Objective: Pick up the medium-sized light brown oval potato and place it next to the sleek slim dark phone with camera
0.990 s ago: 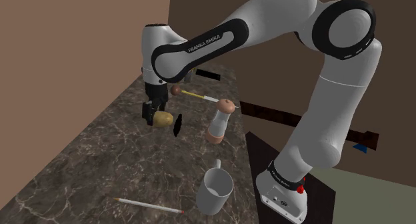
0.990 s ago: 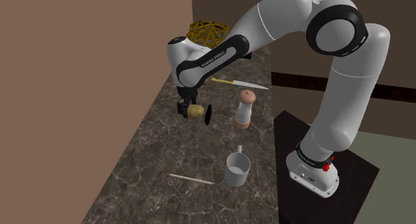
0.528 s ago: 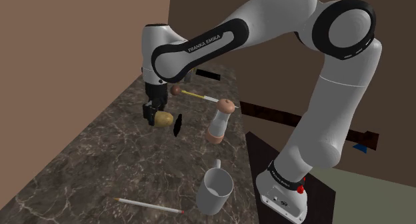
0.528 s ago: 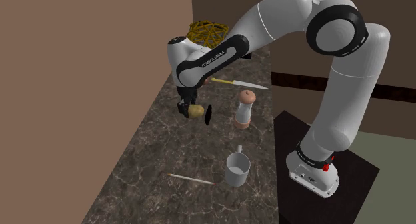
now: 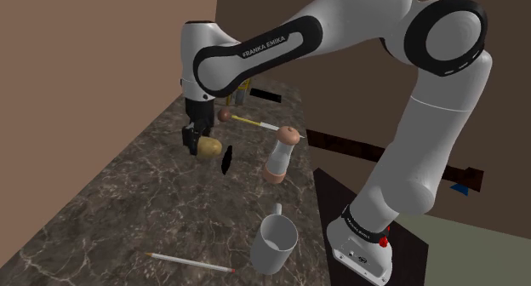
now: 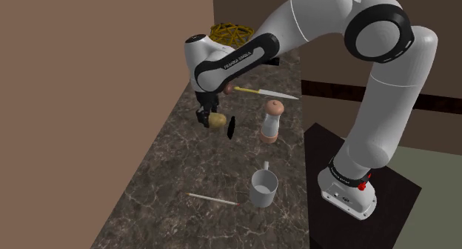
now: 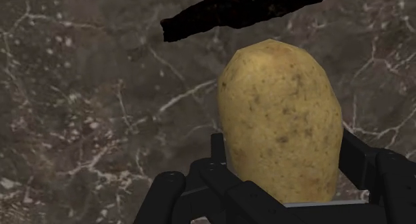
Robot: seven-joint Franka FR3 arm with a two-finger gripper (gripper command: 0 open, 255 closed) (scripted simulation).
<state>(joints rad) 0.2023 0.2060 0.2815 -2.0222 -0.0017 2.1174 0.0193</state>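
Note:
A light brown oval potato (image 5: 212,148) (image 6: 218,121) hangs just above the dark marble counter (image 5: 128,208), and my black gripper (image 5: 201,146) (image 6: 209,120) is shut on it. In the wrist view the potato (image 7: 280,123) sits clasped between the two fingers of the gripper (image 7: 287,186). The slim dark phone (image 5: 226,161) (image 6: 232,127) is at the far end of the counter, behind the knife. In the wrist view another dark object shows as a long black shape on the marble just beyond the potato.
A wooden-topped grinder (image 5: 281,155) (image 6: 272,121) stands past the black object beside the potato. A white mug (image 5: 274,240) and a pencil (image 5: 191,262) lie nearer the front. A yellow-handled knife (image 5: 251,121) lies behind, a wicker basket (image 6: 231,34) at the far end. A brown wall (image 5: 85,88) borders the counter.
The fingers closed on the potato. The arm's elbow and hand have since risen a little, lifting the potato slightly. Phone, grinder and mug have not moved.

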